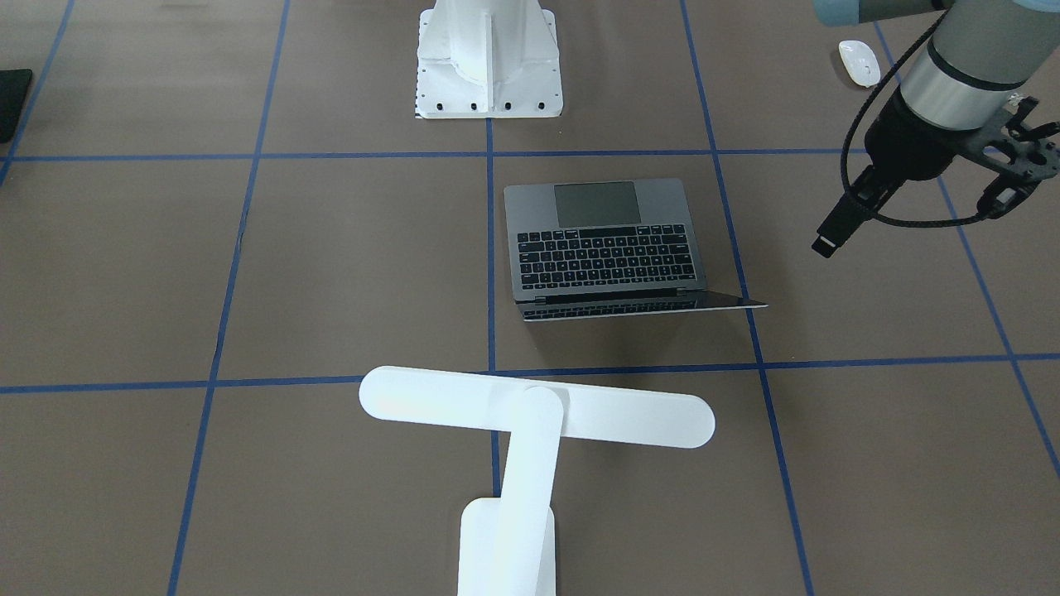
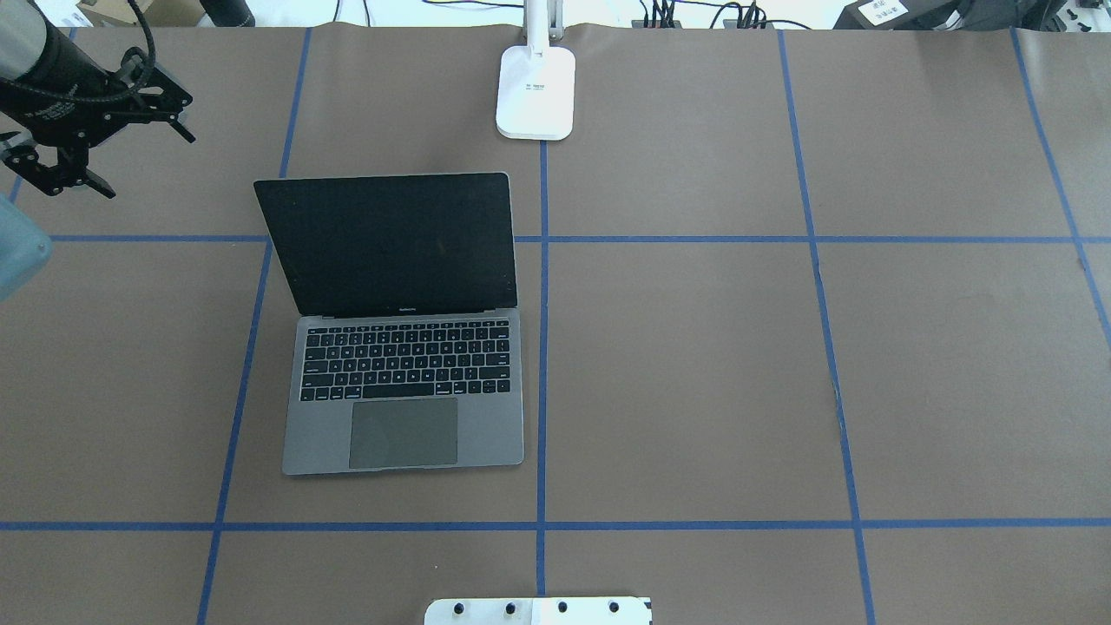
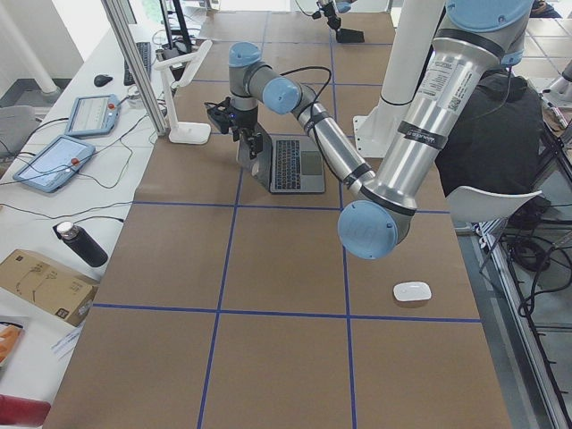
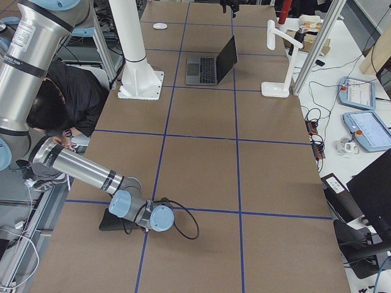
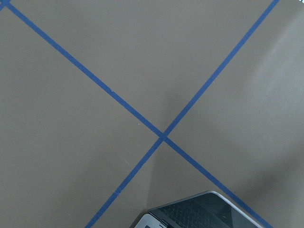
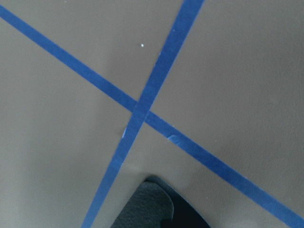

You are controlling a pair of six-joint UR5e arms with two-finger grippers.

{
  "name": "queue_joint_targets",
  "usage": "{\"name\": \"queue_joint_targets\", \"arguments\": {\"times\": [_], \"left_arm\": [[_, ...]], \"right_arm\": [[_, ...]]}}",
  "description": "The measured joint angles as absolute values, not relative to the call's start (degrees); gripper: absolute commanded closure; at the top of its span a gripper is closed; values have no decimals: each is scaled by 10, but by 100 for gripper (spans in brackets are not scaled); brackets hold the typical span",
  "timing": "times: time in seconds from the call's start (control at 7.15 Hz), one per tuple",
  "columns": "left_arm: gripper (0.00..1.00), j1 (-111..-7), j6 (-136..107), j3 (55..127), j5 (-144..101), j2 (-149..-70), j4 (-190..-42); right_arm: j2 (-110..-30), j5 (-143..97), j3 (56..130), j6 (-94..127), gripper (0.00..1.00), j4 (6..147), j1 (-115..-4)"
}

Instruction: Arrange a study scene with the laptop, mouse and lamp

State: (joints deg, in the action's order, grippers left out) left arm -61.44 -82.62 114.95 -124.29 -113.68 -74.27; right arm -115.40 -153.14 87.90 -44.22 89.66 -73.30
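The laptop (image 2: 404, 382) lies open left of centre, with its dark screen upright; it also shows in the front view (image 1: 604, 248). The white lamp (image 1: 538, 414) stands at the far edge with its bar head over the table, and its base (image 2: 535, 91) shows from overhead. The white mouse (image 1: 859, 62) lies near the robot's side on the left; it also shows in the left side view (image 3: 412, 291). My left gripper (image 1: 828, 240) hangs above the table, left of the laptop's screen, holding nothing. It is open. My right gripper (image 3: 333, 12) is far to the right, and I cannot tell its state.
The white bolted pedestal (image 1: 489, 58) stands at the robot's side. A black square mat (image 1: 12, 99) lies at the right end, under my right wrist (image 4: 137, 217). A person sits beside the table (image 4: 67, 91). Blue tape lines grid the brown surface.
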Motion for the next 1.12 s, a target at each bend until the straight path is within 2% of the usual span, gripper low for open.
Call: {"name": "queue_joint_targets", "arguments": {"times": [0.14, 0.56, 0.84, 1.12], "left_arm": [[0, -614, -826, 1149, -1243, -1137, -743], [0, -613, -821, 1146, -1242, -1134, -743], [0, -613, -794, 1147, -1242, -1123, -743], [0, -613, -729, 1147, -1242, -1099, -743]], "right_arm": [[-1159, -1542, 920, -442, 100, 931, -733], [-1148, -1549, 1107, -439, 100, 1169, -737], [-1102, -1555, 1167, -422, 100, 1252, -737], [-1062, -1565, 1205, -346, 100, 1266, -736]]}}
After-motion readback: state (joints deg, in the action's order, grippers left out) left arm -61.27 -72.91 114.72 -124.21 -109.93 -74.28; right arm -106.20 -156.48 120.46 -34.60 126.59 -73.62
